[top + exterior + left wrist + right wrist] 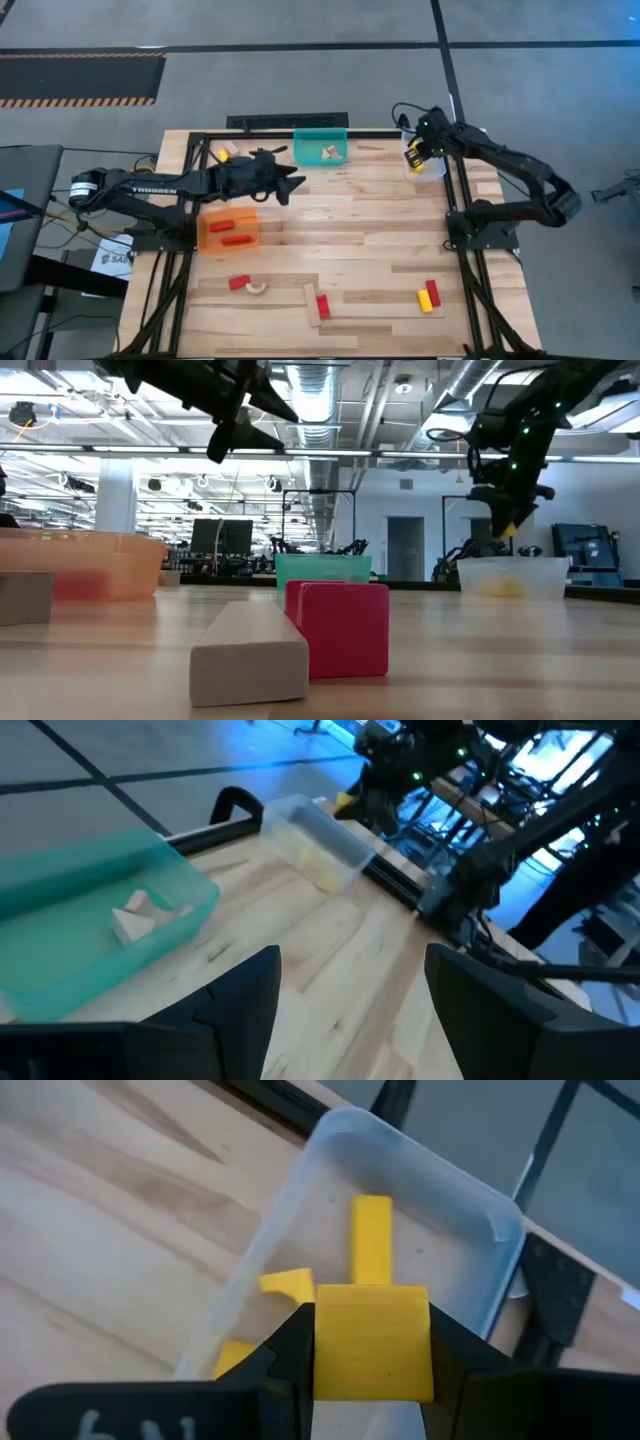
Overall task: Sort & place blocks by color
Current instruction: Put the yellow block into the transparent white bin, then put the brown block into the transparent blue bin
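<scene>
A wooden worktop (340,215) carries three bins, each gathering one colour of block. The right gripper (415,155) hangs over the clear bin (432,168) at the far right corner, its fingers clamped on a yellow block (372,1342), probably so the block can drop among its own colour. The right wrist view shows what the overhead view cannot: yellow pieces (371,1248) already lying inside that bin, directly beneath the held block. The left gripper (290,184) hovers above the worktop between the orange bin (228,231) near the left edge and the teal bin (321,146) at the far edge, its fingers apart and holding nothing. Its wrist view reveals pale wooden blocks (140,913) in the teal bin. The overhead view shows the unsorted blocks near the front edge: a red block (239,283) beside a pale arch (257,289), a pale bar (312,303) touching a red block (323,306), and a red and yellow pair (429,295). Two red blocks (230,233) lie in the orange bin.
</scene>
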`<act>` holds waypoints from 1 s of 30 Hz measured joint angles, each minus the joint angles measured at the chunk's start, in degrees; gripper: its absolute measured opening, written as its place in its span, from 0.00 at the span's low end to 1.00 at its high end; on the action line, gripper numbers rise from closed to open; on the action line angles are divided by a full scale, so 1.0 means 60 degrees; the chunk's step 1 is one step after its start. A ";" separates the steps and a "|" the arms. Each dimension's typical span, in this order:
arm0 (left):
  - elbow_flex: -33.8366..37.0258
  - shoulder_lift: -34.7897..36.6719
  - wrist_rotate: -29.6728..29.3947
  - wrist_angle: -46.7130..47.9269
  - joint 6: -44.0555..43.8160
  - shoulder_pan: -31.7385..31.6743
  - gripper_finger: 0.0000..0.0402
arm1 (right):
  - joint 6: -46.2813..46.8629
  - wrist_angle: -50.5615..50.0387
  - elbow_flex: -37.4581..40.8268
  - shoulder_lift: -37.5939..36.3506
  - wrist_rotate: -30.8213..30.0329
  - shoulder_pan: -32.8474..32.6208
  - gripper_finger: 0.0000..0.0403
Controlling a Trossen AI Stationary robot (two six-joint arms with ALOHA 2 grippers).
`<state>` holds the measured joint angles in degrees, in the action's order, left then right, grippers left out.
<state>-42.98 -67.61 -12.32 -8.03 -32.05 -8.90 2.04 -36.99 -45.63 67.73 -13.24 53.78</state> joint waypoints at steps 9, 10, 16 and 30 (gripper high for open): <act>0.0000 -0.0004 0.0012 0.0021 0.0441 -0.0100 0.59 | 0.0083 0.0288 -0.0007 0.0656 -0.0904 -0.0043 0.42; 0.0000 -0.0004 0.0029 0.0049 0.0554 -0.0100 0.59 | 0.0147 0.0376 -0.0008 0.0699 -0.1020 -0.0069 0.47; 0.0000 -0.0007 0.0856 0.0452 0.1173 -0.0096 0.59 | 0.0413 0.0550 -0.0007 0.0790 -0.1293 -0.0153 0.65; 0.0000 -0.0007 0.3462 0.2702 0.4013 -0.0097 0.59 | 0.2988 -0.1421 -0.0903 0.0634 0.2356 -0.1863 0.67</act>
<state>-42.98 -67.66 8.46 8.18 -7.97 -9.48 19.97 -45.52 -51.05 71.53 0.90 42.60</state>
